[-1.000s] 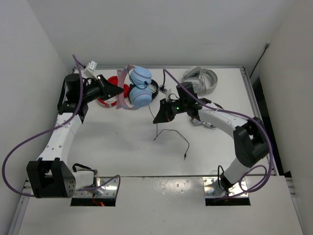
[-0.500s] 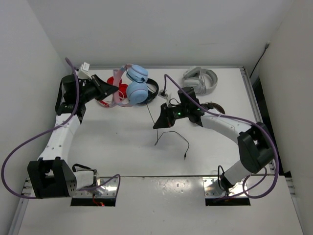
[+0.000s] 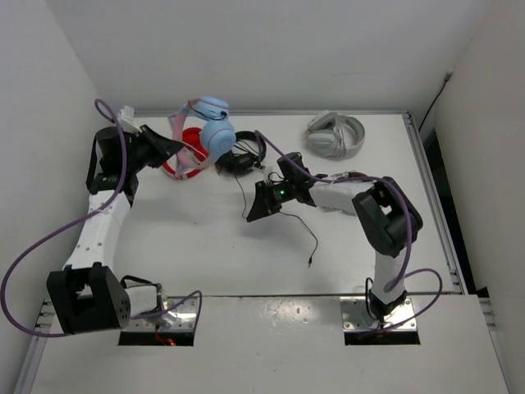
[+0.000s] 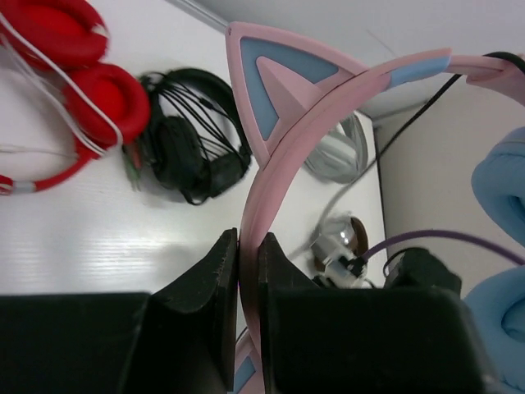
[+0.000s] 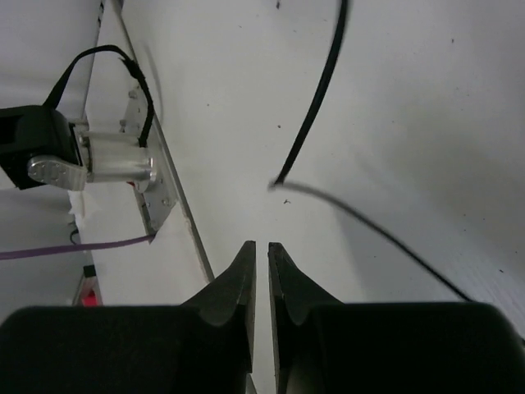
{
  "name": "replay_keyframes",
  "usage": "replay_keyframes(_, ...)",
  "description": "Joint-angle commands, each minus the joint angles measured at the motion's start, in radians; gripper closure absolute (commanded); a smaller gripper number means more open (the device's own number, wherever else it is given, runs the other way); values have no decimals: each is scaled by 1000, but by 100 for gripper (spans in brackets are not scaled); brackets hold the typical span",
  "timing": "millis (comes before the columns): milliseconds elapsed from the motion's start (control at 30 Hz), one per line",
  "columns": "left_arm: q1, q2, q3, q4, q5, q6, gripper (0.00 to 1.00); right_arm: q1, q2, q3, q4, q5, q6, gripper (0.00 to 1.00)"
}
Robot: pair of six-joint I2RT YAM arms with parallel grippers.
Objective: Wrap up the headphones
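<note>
The headphones [image 3: 216, 135] have a pink cat-ear headband [image 4: 328, 90] and light blue ear cups. They hang in the air at the back left. My left gripper [image 3: 179, 149] is shut on the headband, which shows pinched between the jaws in the left wrist view [image 4: 248, 246]. The thin black cable [image 3: 299, 226] hangs down from the cups and trails over the table to its plug [image 3: 310, 263]. My right gripper [image 3: 248, 217] is low over the table centre and shut, with nothing seen between its jaws [image 5: 261, 246]. A kink of the cable [image 5: 316, 107] lies just ahead of the fingertips.
A red pair [image 3: 177, 169] lies under the held headphones, also seen in the left wrist view [image 4: 74, 82]. A black pair [image 3: 246, 156] lies beside it and a grey pair [image 3: 336, 135] at the back right. Walls close in at the left and back.
My left gripper has carried the headphones to the left and back. My right gripper has moved left toward the table centre, and the cable has been dragged left with it.
</note>
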Motion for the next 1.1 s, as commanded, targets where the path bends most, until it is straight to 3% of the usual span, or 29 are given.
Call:
replay_keyframes(0, 23, -9, 13, 88, -66, -21, 100, 9, 55, 68, 45, -6, 63, 89)
replay_keyframes(100, 23, 2, 0, 88, -85, 1, 100, -2, 98, 68, 73, -6, 92, 84)
replay_keyframes(333, 32, 42, -18, 97, -106, 22, 100, -22, 110, 40, 73, 25, 51, 60)
replay_keyframes(633, 32, 52, -18, 97, -106, 31, 100, -84, -140, -58, -48, 126, -159, 57)
replay_keyframes(833, 32, 52, -18, 97, -106, 31, 100, -150, -287, -115, -226, 232, -364, 48)
replay_keyframes(967, 32, 52, -18, 97, -106, 31, 100, -164, -301, -115, -380, 324, -528, 48)
replay_keyframes(1067, 32, 52, -18, 97, -106, 31, 100, -173, -301, -138, -431, 426, -538, 48)
